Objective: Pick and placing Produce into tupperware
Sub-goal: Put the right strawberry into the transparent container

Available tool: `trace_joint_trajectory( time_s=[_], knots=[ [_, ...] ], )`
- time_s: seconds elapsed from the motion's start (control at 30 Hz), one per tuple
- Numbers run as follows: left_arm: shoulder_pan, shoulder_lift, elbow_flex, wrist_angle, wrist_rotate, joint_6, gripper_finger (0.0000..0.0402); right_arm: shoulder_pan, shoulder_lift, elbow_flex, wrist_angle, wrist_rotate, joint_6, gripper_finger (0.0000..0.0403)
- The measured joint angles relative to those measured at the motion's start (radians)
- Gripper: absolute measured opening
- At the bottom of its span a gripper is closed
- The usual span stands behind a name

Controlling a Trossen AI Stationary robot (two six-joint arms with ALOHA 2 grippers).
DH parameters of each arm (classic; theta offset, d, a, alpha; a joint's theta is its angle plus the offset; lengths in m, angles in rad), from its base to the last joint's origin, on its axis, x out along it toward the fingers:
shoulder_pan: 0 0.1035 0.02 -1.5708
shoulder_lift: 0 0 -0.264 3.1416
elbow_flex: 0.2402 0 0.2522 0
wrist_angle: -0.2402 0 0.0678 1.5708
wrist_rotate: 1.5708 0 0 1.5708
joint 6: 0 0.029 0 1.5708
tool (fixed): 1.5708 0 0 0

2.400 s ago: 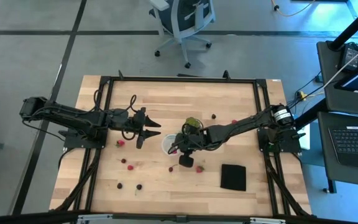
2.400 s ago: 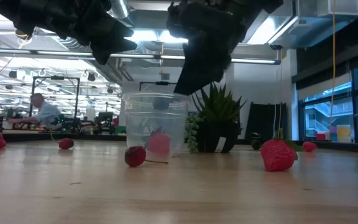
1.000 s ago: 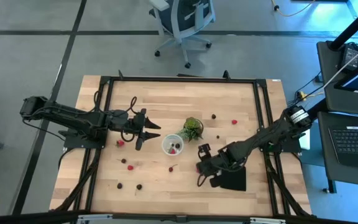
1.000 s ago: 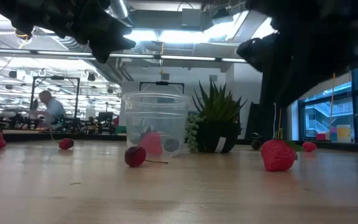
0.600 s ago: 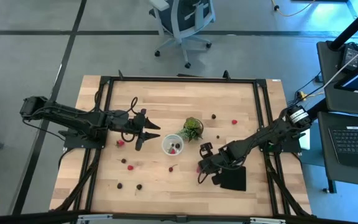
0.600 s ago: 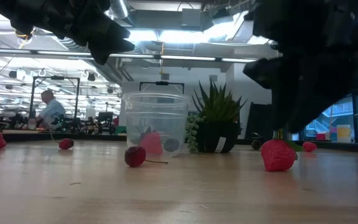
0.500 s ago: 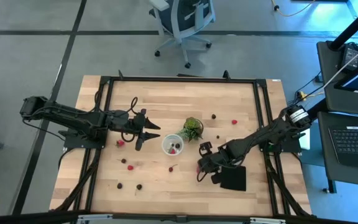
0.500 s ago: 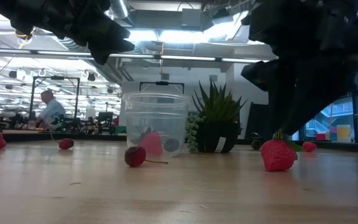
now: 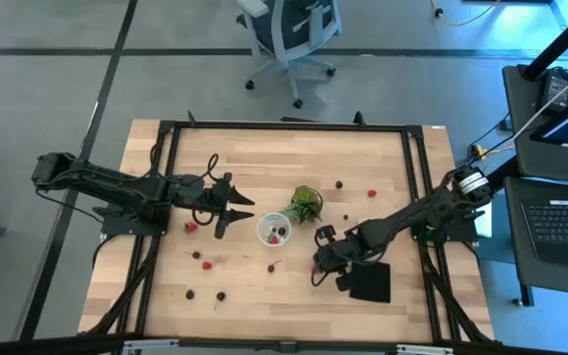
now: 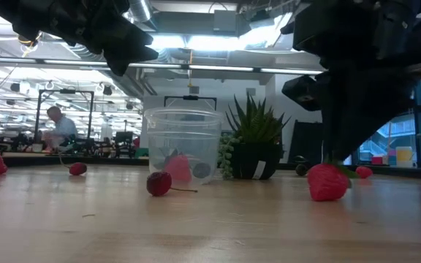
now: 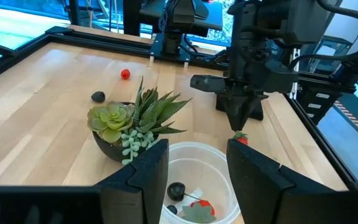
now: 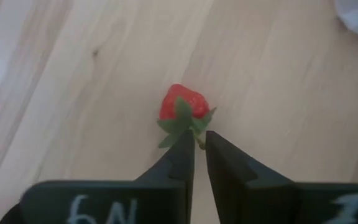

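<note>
1. Red strawberry (image 12: 183, 102) lies on the pale wooden worktop (image 9: 264, 163), just in front of the right tool (image 12: 199, 144), whose two fingers are nearly pinched together at its green leaves; whether they grip the stem yet cannot be told.
2. A cherry (image 10: 159, 183) with its stem lies loose just before the tupperware (image 10: 182, 145), still to be collected.
3. The clear tupperware already holds a few pieces, a red one and dark ones (image 11: 176, 190), so I judge the job partly done.
4. The left tool (image 11: 194, 174) hovers over the tupperware rim, part open and empty.
5. Farther off, more loose berries (image 9: 203, 260) dot the worktop beside the succulent plant (image 9: 305, 203).
</note>
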Motion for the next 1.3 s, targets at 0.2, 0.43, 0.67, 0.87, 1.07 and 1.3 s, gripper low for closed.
trace_joint_trajectory(
  time_s=[0.2,0.43,0.67,0.87,1.07,1.3],
  knots=[
    [0.0,0.0,0.0,0.0,0.0,0.0,0.0156,-0.008,0.0,0.0,-0.001,0.0,0.011,0.0008],
    [0.0,0.0,0.0,0.0,0.0,0.0,0.0156,-0.018,-0.011,0.0,-0.011,0.001,0.109,0.0004],
    [0.0,0.0,0.0,0.003,0.0,0.001,0.0156,-0.09,-0.114,0.078,-0.16,0.002,0.213,0.0002],
    [0.0,0.0,0.0,0.009,0.0,0.0,0.0156,-0.189,-0.176,0.255,-0.171,0.002,0.29,0.0002],
    [0.0,0.0,0.0,0.015,0.0,0.001,0.0156,-0.228,-0.1,0.474,-0.244,-0.002,0.135,0.0001],
    [0.0,0.0,0.0,0.008,0.0,0.0,0.0156,-0.269,0.106,0.721,-0.503,0.0,0.07,0.0]
  ],
)
